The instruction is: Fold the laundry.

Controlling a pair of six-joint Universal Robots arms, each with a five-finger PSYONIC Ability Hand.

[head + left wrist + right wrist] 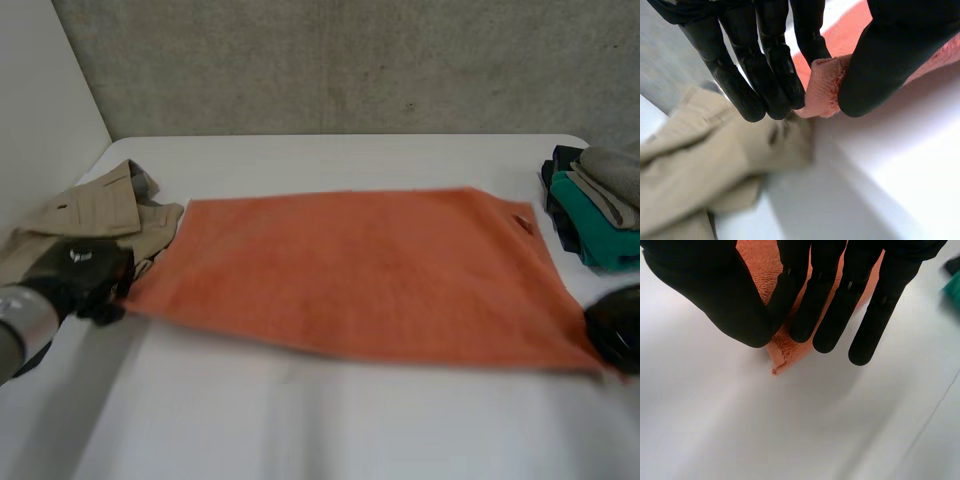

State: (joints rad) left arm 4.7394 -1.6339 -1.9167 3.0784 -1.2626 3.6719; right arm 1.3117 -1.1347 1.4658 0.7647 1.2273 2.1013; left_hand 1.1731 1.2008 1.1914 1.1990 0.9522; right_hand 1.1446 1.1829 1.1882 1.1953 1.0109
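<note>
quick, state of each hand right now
Left hand: shut, pinching the orange terry towel's near left corner.
Right hand: shut, pinching its near right corner.

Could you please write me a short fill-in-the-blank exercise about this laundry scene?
The towel spread on the table is ___. The left hand pinches its near-left ___. The right hand pinches its near-right corner between fingers and ___. The beige garment lies beside the ___ hand.
Missing: orange; corner; thumb; left.

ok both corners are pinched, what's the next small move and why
Probably lift both near corners slightly and carry them toward the far edge. The orange towel lies spread flat, and the left hand and right hand each pinch a near corner.
</note>
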